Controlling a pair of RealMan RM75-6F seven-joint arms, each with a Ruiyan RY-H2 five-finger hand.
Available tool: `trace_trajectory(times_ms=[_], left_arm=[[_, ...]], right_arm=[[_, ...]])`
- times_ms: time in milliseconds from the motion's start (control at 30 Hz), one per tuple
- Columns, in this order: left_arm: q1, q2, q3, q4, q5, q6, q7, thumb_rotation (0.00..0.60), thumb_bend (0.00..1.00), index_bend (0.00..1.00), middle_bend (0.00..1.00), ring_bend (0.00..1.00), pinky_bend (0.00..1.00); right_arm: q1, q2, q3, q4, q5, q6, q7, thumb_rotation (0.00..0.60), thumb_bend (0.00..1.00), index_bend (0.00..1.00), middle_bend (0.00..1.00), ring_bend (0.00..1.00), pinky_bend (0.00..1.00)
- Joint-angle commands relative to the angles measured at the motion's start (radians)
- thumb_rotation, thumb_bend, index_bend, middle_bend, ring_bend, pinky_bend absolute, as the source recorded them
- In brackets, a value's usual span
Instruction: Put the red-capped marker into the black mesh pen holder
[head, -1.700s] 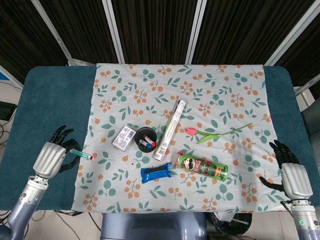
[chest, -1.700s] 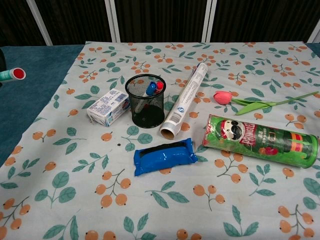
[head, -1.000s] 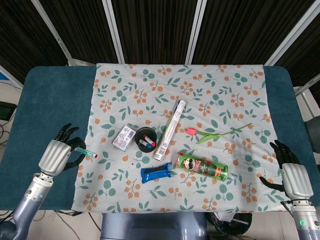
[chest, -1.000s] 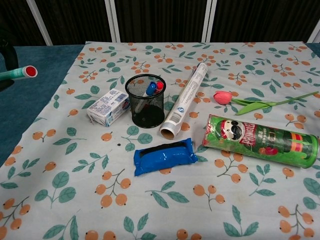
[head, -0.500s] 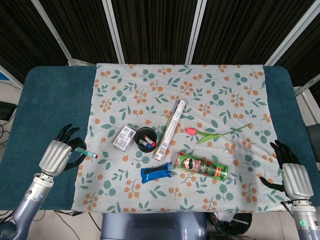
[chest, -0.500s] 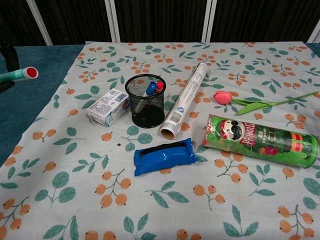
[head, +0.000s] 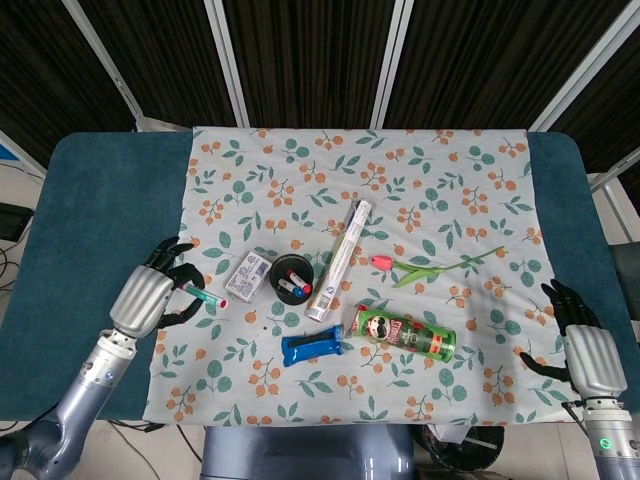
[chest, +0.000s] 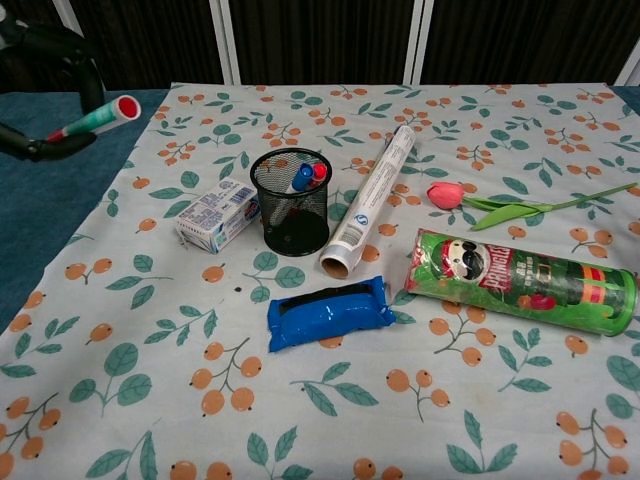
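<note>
My left hand (head: 152, 296) holds the red-capped marker (head: 206, 295) by its green-and-white barrel, the red cap pointing left. In the chest view the marker (chest: 100, 116) hangs in the air at the upper left, gripped by the dark fingers (chest: 45, 60). The black mesh pen holder (head: 291, 280) stands upright to the right of it on the cloth, with a blue and a red marker inside (chest: 290, 200). My right hand (head: 583, 350) rests open at the table's right front corner, holding nothing.
A white box (chest: 216, 214) lies just left of the holder. A foil roll (chest: 370, 200) lies to its right. A blue packet (chest: 330, 312), a green chip can (chest: 518, 280) and a pink tulip (chest: 495, 205) lie in front and to the right.
My left hand has carried the marker to the right and upward, from over the blue table edge onto the cloth, closer to the box and holder. The right hand has stayed still.
</note>
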Motion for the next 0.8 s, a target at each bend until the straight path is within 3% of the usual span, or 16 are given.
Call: trace_trajectory(times_ms=[33,233,533,800], left_arm=[[-0.043,-0.029,-0.035,-0.025,-0.033,-0.047,-0.014,0.6,0.34,0.54,0.5,0.14,0.11],[-0.126,-0.109,-0.108,-0.033,-0.125,-0.138,-0.124,0.6,0.33,0.54,0.5,0.14,0.11],[-0.251,-0.224,-0.199,0.057,-0.25,-0.265,-0.156,0.6,0.33,0.54,0.5,0.14,0.11],[-0.322,-0.309,-0.217,0.161,-0.316,-0.34,-0.195,0.6,0.33,0.53,0.5,0.14,0.11]], right_arm=[[0.001,0.0,0.0,-0.001,0.002,-0.003,0.001,0.6,0.23,0.0,0.0,0.0,0.17],[0.002,0.004,0.001,-0.002,0.007,-0.01,0.012,0.6,0.23,0.0,0.0,0.0,0.17],[0.004,0.007,0.002,-0.009,0.019,-0.021,0.015,0.6,0.23,0.0,0.0,0.0,0.17],[0.004,0.01,0.004,-0.014,0.029,-0.027,0.018,0.6,0.23,0.0,0.0,0.0,0.17]])
